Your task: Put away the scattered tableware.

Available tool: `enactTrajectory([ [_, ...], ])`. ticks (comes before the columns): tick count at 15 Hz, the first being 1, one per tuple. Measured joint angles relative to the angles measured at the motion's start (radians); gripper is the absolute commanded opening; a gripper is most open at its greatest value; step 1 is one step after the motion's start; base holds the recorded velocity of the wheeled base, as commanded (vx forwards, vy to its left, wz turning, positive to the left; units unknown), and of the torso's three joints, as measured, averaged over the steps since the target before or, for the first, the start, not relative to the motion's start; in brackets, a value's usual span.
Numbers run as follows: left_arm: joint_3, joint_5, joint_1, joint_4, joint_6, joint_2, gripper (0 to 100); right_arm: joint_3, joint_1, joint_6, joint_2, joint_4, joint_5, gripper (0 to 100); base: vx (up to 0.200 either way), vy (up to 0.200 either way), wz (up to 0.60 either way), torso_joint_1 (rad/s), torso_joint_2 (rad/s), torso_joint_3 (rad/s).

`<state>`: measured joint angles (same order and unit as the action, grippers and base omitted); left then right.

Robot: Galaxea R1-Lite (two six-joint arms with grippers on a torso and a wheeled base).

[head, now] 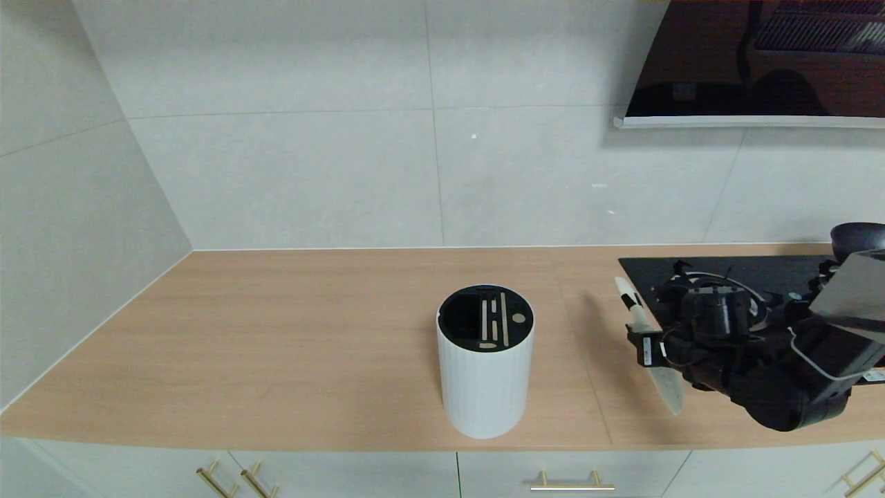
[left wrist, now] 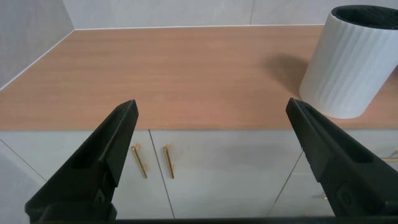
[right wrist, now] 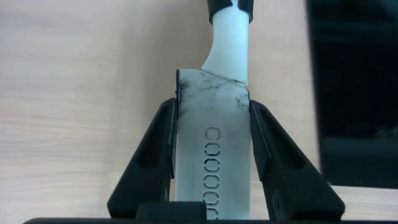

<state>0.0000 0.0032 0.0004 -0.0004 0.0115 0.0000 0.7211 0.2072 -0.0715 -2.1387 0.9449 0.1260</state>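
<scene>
Head view: a white knife (head: 636, 317) is seen over the right part of the counter (head: 276, 332), just beside the black cooktop (head: 733, 270), with its handle pointed toward the wall. The right gripper (head: 650, 349) is placed at its middle. In the right wrist view, the blade (right wrist: 212, 143) is pinched between the two fingers (right wrist: 163, 134) of the right gripper (right wrist: 212, 109), each pressed against one edge. The knife is lifted off the wood. A white holder (head: 486, 366) with a slotted black top is stood mid-counter, well apart from the knife. The left gripper (left wrist: 211, 109) is spread wide in front of the counter, away from the holder (left wrist: 354, 62).
</scene>
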Motion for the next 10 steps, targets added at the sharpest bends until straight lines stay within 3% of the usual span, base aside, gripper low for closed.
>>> enactTrajectory([
  [4, -0.012, -0.006, 0.000, -0.013, 0.000, 0.000, 100, -0.052, 0.066, -0.004, 0.137, -0.005, 0.014, 0, 0.000, 0.000, 0.00, 0.000, 0.00, 0.000],
  [7, -0.070, -0.100, 0.000, 0.013, -0.001, 0.004, 100, -0.046, 0.100, -0.003, 0.237, -0.016, 0.030, 0, 0.000, 0.000, 0.00, 0.000, 0.00, 0.000],
  [10, -0.191, -0.204, -0.002, 0.091, 0.000, 0.057, 100, 0.051, 0.137, -0.002, 0.318, -0.115, 0.026, 0, 0.000, 0.000, 0.00, 0.000, 0.00, 0.000],
])
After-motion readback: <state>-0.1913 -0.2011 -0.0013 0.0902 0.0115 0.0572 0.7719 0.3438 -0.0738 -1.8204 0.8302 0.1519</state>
